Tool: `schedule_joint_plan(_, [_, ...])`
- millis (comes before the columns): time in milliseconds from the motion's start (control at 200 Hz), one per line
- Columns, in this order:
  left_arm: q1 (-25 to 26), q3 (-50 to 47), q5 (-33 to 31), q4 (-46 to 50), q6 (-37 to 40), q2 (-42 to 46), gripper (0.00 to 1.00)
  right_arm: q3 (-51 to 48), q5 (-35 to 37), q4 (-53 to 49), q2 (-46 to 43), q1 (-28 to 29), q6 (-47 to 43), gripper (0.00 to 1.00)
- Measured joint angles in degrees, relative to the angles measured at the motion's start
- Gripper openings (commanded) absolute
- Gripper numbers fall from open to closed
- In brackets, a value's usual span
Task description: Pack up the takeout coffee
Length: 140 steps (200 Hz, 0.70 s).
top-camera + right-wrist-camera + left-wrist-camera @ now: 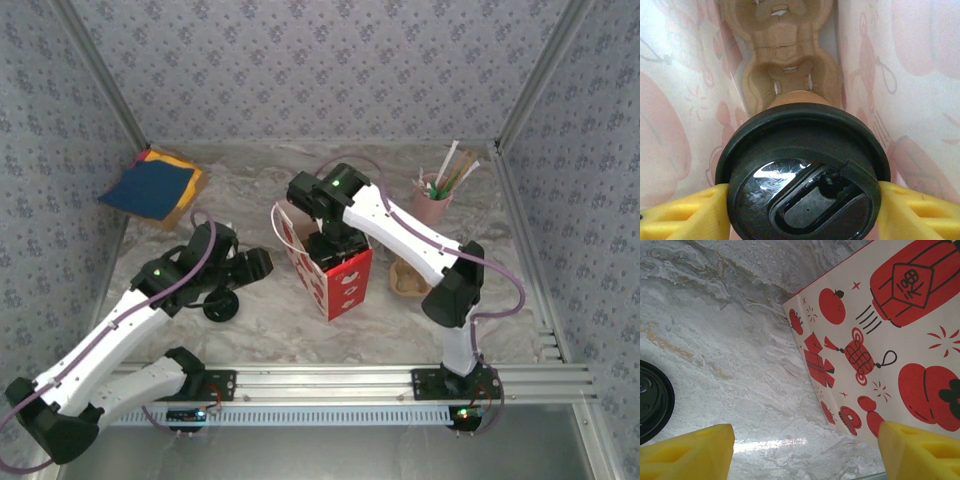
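Red-patterned bag (345, 285) stands mid-table; pink straw cup (435, 208) far right

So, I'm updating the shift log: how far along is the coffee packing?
Done: the cup is lidded, and a carrier lies in the bottom of the bag. In hand: the right end effector holds the cup inside the bag, above the carrier. Left: probably lower it into a carrier well and let go. The left end effector hangs open beside the bag, near a loose lid.
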<state>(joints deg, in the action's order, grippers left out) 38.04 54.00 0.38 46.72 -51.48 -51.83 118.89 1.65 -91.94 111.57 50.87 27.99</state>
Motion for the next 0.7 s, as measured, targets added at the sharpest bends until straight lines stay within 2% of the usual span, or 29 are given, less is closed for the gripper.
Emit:
schedule_joint_plan(305, [-0.87,0.00,0.28,0.26,0.48,0.00,0.76,4.20,0.02,0.00,3.67,0.00,0.02,0.69])
schedule_joint_plan(699, [-1.05,-0.22,0.46,0.24,0.46,0.76,0.76,2.54,0.02,0.00,4.26,0.28,0.42,0.69])
